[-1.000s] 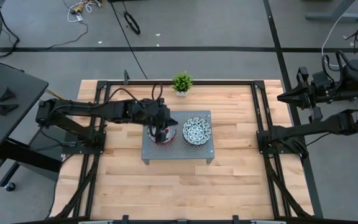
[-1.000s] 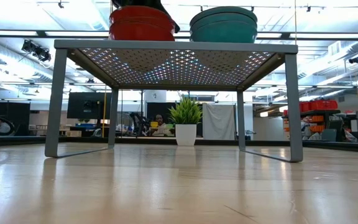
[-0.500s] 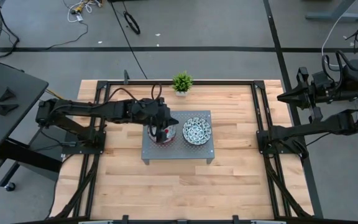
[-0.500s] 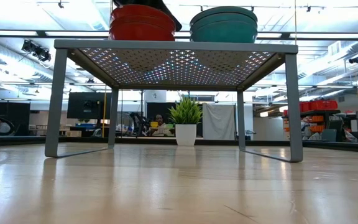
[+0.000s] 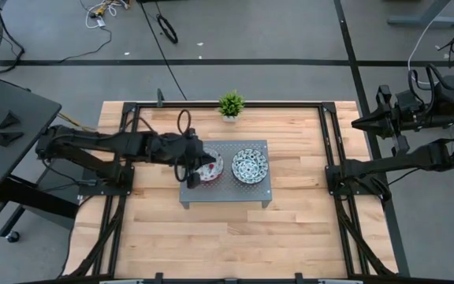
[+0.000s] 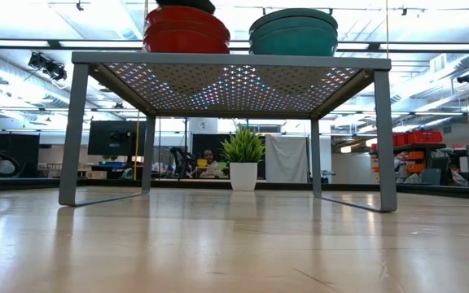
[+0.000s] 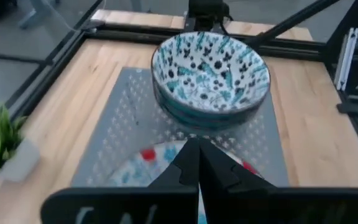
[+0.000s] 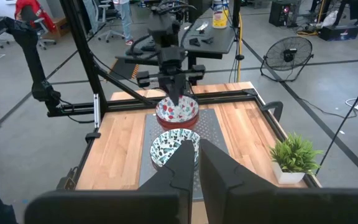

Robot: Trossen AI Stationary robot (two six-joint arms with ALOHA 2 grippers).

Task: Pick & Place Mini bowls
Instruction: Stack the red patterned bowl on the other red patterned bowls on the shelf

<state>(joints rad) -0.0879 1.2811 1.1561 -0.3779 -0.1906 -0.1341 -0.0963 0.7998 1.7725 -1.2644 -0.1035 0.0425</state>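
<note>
Two stacks of mini bowls rest by their bases on a grey perforated stand [image 5: 225, 192]. One stack has red spots [image 5: 212, 166] and red outsides [image 6: 186, 31]. The other has a blue-green pattern [image 5: 251, 165] and teal outsides [image 6: 293, 32]. My left gripper [image 5: 201, 167] is shut and hovers over the left rim of the red-spotted stack [image 7: 146, 163], empty. My right gripper [image 5: 361, 124] waits beyond the table's right edge, raised, with its fingers [image 8: 196, 149] together and empty.
A small potted plant [image 5: 231, 104] stands at the table's far edge behind the stand. Black frame rails run along the table's left and right sides. Bare wood lies in front of the stand [image 6: 230, 59] and under it.
My left gripper has drawn back from over the middle of the red-spotted stack toward the table's left edge and has risen a little, staying shut. Both stacks of bowls have kept their places.
</note>
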